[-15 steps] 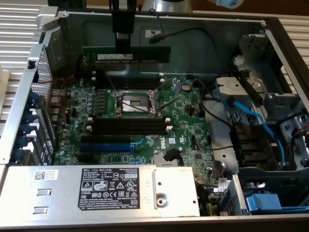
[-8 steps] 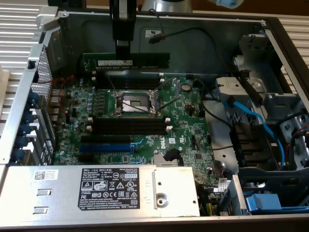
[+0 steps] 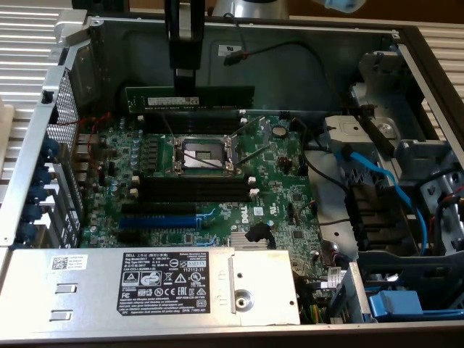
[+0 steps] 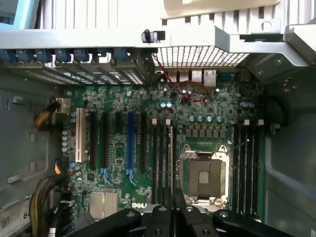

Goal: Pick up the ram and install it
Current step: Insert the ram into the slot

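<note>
The gripper [image 3: 185, 85] hung over the open computer case [image 3: 304, 51], its dark fingers closed on the top edge of the ram [image 3: 190, 97], which it held level and on edge above the motherboard [image 3: 268, 181]. The stick, dark green with a pale label strip, sat well above the pair of black memory slots [image 3: 190, 123] at the near side of the empty CPU socket [image 3: 201, 152], not yet seated in them. A second pair of black slots [image 3: 194, 187] lay on the far side of the socket, and the blue expansion slot [image 3: 158, 221] lay nearer than both pairs, beside the grey power supply cover [image 3: 145, 279]. In the wrist view the ram [image 4: 172, 163] appeared edge-on as a thin strip running out from between the fingers [image 4: 160, 217], over the slots beside the socket [image 4: 203, 177].
</note>
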Available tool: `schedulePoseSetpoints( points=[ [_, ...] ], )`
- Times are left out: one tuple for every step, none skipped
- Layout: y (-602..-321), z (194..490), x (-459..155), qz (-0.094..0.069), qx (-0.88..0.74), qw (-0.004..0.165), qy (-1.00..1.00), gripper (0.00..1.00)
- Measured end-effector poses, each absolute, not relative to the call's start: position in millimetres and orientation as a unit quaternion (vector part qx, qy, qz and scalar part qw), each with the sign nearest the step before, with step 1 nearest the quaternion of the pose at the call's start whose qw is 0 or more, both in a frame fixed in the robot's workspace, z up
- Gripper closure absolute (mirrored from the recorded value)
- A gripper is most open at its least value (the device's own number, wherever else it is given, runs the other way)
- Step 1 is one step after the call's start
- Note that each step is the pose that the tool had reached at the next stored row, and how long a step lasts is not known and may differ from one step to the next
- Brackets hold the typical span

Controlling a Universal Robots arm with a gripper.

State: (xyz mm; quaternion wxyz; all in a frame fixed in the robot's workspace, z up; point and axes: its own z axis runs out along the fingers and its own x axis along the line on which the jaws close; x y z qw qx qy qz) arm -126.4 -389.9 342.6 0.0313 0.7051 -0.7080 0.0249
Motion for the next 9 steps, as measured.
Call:
schedulePoseSetpoints(
  points=[
    [-390, 339, -125, 0.025, 0.705, 0.031, -0.708, 0.88],
    [-390, 335, -125, 0.024, 0.705, 0.031, -0.708, 0.88],
    [-392, 332, -125, 0.023, 0.705, 0.029, -0.708, 0.88],
    [-395, 328, -125, 0.022, 0.705, 0.028, -0.708, 0.88],
    [-399, 325, -125, 0.021, 0.705, 0.027, -0.708, 0.88],
    [-405, 321, -125, 0.020, 0.705, 0.027, -0.708, 0.88],
    [-409, 318, -123, 0.019, 0.705, 0.025, -0.708, 0.88],
    [-410, 317, -122, 0.016, 0.705, 0.023, -0.708, 0.88],
    [-410, 317, -121, 0.011, 0.706, 0.018, -0.708, 0.88]
  ],
)
